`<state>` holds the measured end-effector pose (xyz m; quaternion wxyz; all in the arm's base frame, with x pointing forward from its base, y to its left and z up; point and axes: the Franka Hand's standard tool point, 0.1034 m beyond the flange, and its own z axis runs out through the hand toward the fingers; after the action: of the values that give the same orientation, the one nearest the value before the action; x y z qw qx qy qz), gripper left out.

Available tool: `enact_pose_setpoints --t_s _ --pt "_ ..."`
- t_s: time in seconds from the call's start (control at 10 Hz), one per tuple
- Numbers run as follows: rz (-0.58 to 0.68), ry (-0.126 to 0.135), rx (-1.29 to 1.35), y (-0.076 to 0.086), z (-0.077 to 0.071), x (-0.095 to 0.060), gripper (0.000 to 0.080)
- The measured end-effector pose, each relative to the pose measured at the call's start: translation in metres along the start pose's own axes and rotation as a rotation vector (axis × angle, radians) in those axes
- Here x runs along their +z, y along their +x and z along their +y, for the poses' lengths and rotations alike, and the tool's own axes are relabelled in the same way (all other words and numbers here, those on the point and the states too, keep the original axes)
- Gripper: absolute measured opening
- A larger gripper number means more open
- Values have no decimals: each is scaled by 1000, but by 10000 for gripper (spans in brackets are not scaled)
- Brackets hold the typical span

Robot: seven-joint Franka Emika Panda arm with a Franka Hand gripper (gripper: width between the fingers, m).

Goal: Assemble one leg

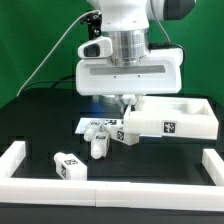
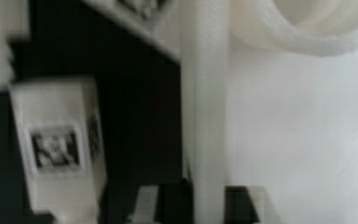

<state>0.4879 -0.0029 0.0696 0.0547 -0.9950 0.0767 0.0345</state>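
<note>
My gripper [image 1: 127, 101] hangs over the middle of the table, its jaws closed on the near corner wall of the large white panel [image 1: 172, 120], which sits tilted at the exterior view's right. In the wrist view the panel's wall [image 2: 204, 120] runs between my dark fingers [image 2: 242, 206], and its round recess shows beyond. Several white legs with marker tags lie loose: one [image 1: 68, 166] at the front left, one [image 1: 99, 146], one [image 1: 101, 127] and one [image 1: 125, 135] just below my gripper. One leg [image 2: 53, 142] shows beside the panel in the wrist view.
The marker board [image 1: 84, 123] lies flat behind the legs. Long white border rails run along the left [image 1: 18, 160], the front [image 1: 130, 188] and the right [image 1: 214, 166]. Cables hang behind the arm.
</note>
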Motion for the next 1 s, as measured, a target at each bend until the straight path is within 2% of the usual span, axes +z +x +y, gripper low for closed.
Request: enact_pose_setpoints --t_s 0.1,0.6,0.7,0.8,0.9,1.0 --pt "-20 4 0 9 -1 7 51" --pt "-47 6 -23 6 2 5 51" --pt "-78 17 -34 27 7 -7 51" --pt "-71 24 -38 55 5 -14 51" --pt "-64 32 -61 74 3 -12 51" --pt "-63 33 -70 78 5 -8 51"
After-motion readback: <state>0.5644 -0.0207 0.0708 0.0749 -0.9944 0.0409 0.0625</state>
